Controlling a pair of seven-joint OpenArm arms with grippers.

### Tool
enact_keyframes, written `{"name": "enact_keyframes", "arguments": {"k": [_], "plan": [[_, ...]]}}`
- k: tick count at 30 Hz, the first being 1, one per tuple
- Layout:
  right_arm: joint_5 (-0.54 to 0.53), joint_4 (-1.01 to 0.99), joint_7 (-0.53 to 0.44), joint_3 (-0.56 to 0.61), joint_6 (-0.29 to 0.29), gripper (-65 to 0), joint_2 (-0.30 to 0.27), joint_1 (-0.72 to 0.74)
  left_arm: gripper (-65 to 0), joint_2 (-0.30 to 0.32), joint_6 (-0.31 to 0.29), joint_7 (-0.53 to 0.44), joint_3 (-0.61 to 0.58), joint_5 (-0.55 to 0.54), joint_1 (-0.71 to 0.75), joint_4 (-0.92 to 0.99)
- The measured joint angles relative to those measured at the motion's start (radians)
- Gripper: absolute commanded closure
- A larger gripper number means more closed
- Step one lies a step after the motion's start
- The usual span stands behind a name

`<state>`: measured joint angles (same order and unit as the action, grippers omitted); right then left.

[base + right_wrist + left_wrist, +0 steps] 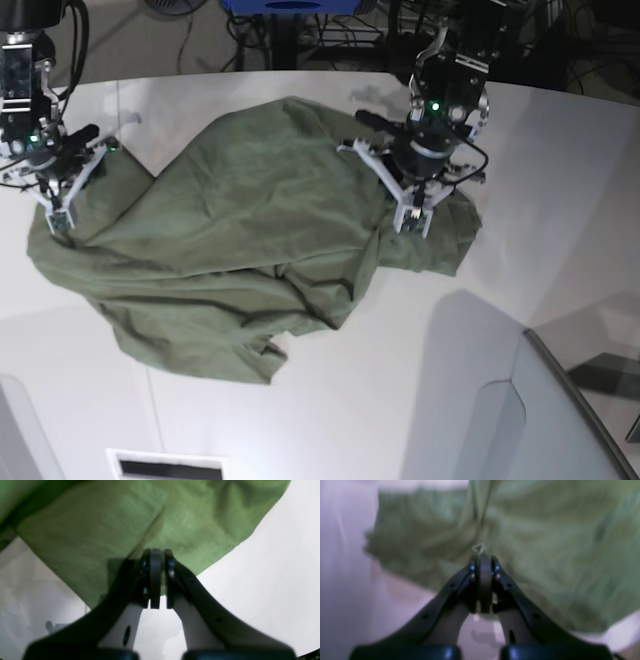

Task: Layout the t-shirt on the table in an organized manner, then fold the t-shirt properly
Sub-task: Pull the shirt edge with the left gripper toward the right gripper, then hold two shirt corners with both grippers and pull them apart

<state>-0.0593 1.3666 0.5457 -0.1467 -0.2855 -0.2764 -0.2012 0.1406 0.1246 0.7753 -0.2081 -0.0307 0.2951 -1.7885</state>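
Both fingers [492, 566] pairs closed (tight) pinching t-shirt [250, 240] edges.

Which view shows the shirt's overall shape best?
The base view: the whole crumpled shirt lies in frame on the table. Both wrist views show only part of the green cloth and some white table near a pincer.

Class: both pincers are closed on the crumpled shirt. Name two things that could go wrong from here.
1. The left pincer seems to pinch only a small bit of the t-shirt; it may slip when pulled.
2. The cloth lies bunched and overlapped between it and the right pincer, so spreading could leave folds trapped.
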Motion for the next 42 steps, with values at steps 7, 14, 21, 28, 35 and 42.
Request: {"name": "enact_keyframes", "arguments": {"k": [7,14,21,28,35,42], "plan": [[0.0,-0.009,-0.004,-0.004,0.0,-3.2,0.026,0.003,0.0,0.061,0.114,0.026,0.0,-0.006,0.143,-0.046],[-0.003,-0.009,-0.007,-0.004,0.001,-3.2,0.028,0.042,0.0,0.118,0.187,0.024,0.0,-0.008,0.228,-0.046],[-0.003,-0.011,-0.004,-0.005,0.0,-3.0,0.039,0.068,0.0,0.128,0.187,0.023,0.005,-0.006,0.262,-0.046],[-0.005,0.076,-0.003,-0.095,0.002,-9.8,0.056,0.009,0.0,0.124,0.19,0.022,0.133,-0.006,0.259,-0.047],[-0.007,0.208,0.003,-0.12,-0.029,-39.6,0.095,-0.126,0.0,0.125,0.189,0.026,0.164,-0.011,0.198,-0.039],[-0.003,0.156,0.004,-0.129,-0.098,-33.3,0.127,-0.115,0.0,0.126,0.19,0.024,0.167,-0.01,0.157,-0.039]]}}
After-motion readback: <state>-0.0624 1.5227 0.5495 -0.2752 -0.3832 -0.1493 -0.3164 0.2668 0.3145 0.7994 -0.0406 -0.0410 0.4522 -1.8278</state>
